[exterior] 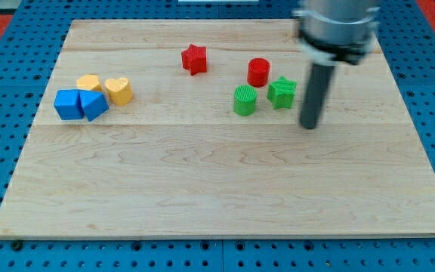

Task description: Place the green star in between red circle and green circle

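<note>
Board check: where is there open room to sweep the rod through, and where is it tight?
Open: the whole strip of the board toward the view's bottom, and the middle stretch between the yellow heart and the green circle. Tight: the red circle, green circle and green star sit close together, with my tip just right of the star. At left, two blue blocks and two yellow ones are bunched together.

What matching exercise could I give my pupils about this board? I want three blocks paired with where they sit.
Blocks:
1. green star
2. red star
3. yellow heart

Places:
A. beside the blue blocks, at the view's left
B. just left of my tip, right of the green circle, below the red circle
C. alone near the view's top

Pairs: 1-B, 2-C, 3-A
</note>
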You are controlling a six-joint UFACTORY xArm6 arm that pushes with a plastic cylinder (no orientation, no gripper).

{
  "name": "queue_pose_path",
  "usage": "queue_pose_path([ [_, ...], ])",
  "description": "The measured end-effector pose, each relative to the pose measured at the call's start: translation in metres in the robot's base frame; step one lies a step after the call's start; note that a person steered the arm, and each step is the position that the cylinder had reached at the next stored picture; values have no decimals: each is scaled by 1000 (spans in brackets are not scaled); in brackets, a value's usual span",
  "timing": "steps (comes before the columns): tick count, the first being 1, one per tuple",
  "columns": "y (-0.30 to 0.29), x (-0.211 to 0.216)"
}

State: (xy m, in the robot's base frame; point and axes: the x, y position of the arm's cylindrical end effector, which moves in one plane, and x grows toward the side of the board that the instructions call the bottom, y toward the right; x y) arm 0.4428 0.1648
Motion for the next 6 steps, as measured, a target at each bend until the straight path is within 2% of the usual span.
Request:
queue_pose_path([
  [2,10,-39],
  [5,-91,-48],
  [6,-104,-50],
])
